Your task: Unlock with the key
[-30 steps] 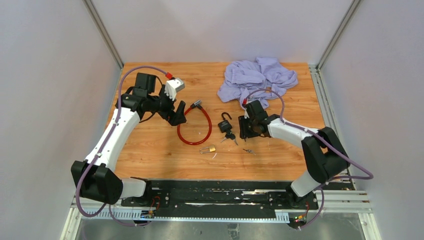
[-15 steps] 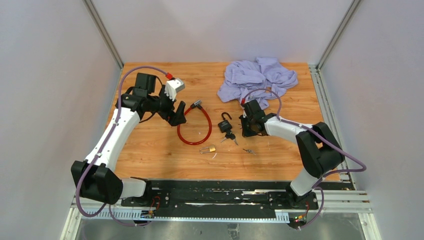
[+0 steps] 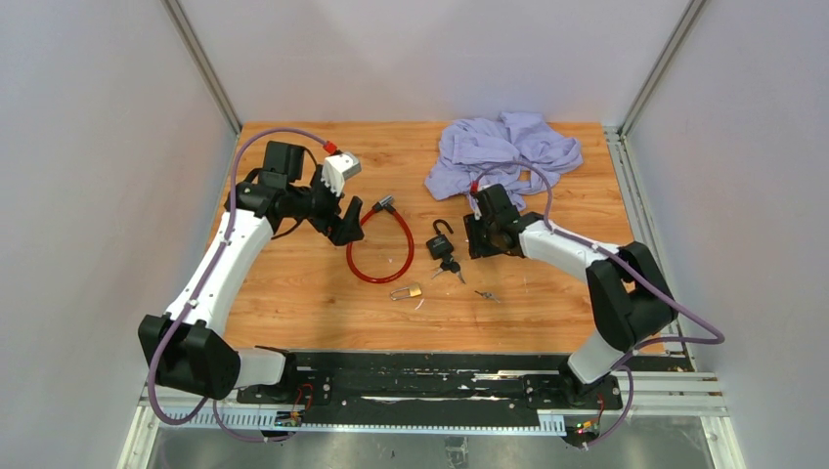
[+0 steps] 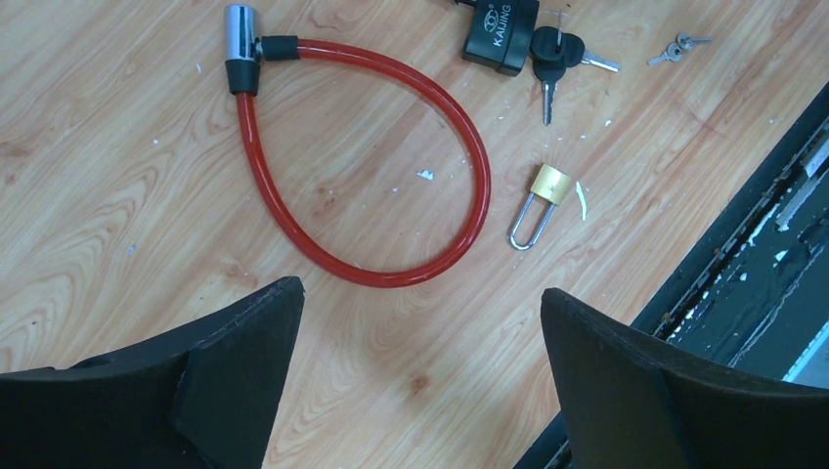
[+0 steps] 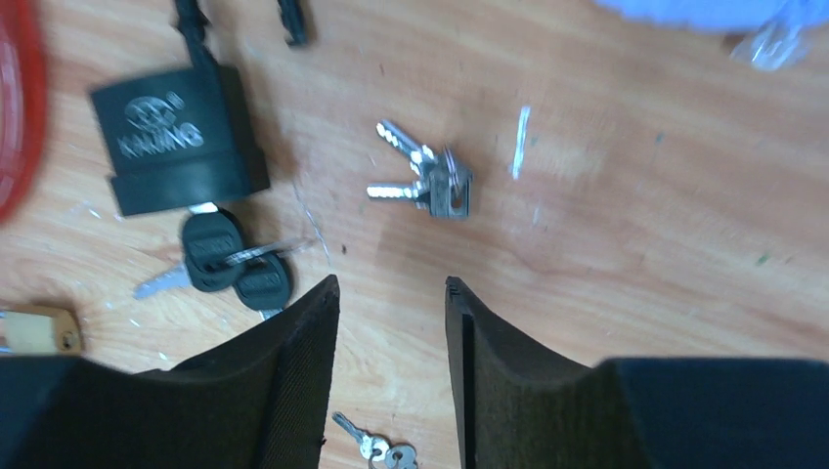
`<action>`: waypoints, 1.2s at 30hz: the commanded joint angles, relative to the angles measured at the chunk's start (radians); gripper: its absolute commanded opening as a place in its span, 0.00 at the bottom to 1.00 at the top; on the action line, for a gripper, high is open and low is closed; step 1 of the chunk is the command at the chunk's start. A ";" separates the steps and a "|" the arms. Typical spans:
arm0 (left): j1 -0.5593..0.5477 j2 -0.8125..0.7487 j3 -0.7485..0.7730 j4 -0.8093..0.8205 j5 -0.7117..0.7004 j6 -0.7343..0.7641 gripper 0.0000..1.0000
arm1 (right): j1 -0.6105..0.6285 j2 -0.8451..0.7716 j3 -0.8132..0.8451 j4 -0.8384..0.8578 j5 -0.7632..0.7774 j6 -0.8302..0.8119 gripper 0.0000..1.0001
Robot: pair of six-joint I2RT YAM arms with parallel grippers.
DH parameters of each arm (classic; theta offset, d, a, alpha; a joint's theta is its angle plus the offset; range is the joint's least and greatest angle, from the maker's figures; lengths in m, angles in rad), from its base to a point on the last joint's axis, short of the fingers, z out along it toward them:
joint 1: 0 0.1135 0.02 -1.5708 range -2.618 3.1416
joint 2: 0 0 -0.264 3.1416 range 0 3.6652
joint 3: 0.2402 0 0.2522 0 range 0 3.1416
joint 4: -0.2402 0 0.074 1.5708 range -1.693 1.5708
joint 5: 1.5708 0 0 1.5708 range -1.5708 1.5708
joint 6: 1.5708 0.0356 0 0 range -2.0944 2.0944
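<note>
My right claw [image 5: 391,381]: jaws part open, narrow gap, nothing between the pads [image 5: 293,371]. It hovers low, pointing down at the wood. Just ahead of the gap lie the loose silver keys [image 5: 425,181], 2 on 1 ring, flat, just right of the black padlock [image 5: 181,137]. That padlock lies flat mid-table, with the black-headed keys [image 5: 225,259] at its bottom edge. 1 of them looks seated in the keyhole, cannot confirm. 1 shackle leg seems to sit clear of the body, so it may be popped already, but it is too cropped to tell. A small key bunch [image 5: 376,449] lies near my fingertips, and a brass padlock [image 5: 34,330] is off to the side.

Step, my read: going for a key, either the loose pair or the 1 in the lock. The next move calls for a short reach forward and down with the jaws square across a thin flat key. Then a pinch firm enough to turn it without skating it on the wood.

My left claw [image 4: 420,391]: wide open, empty, held above the table [image 3: 293,303], looking down on the red cable lock [image 4: 391,277]. Touching nothing.

Pose, top view: right arm reaches forward and inward, wrist pitched down, claw just right of the black padlock, purple cloth [image 3: 503,147] beyond it. Left arm stretched forward, elbow bent, claw at the cable's left side.
</note>
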 commanded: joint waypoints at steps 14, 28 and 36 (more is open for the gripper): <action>0.003 -0.014 0.047 -0.022 0.010 0.003 0.96 | -0.050 0.182 0.196 -0.056 0.054 -0.040 0.45; 0.003 -0.026 0.044 -0.023 0.009 0.008 0.95 | -0.062 0.208 0.169 -0.017 0.027 -0.013 0.30; 0.003 -0.034 0.038 -0.025 -0.001 0.017 0.95 | -0.068 0.193 0.148 0.001 -0.004 -0.007 0.07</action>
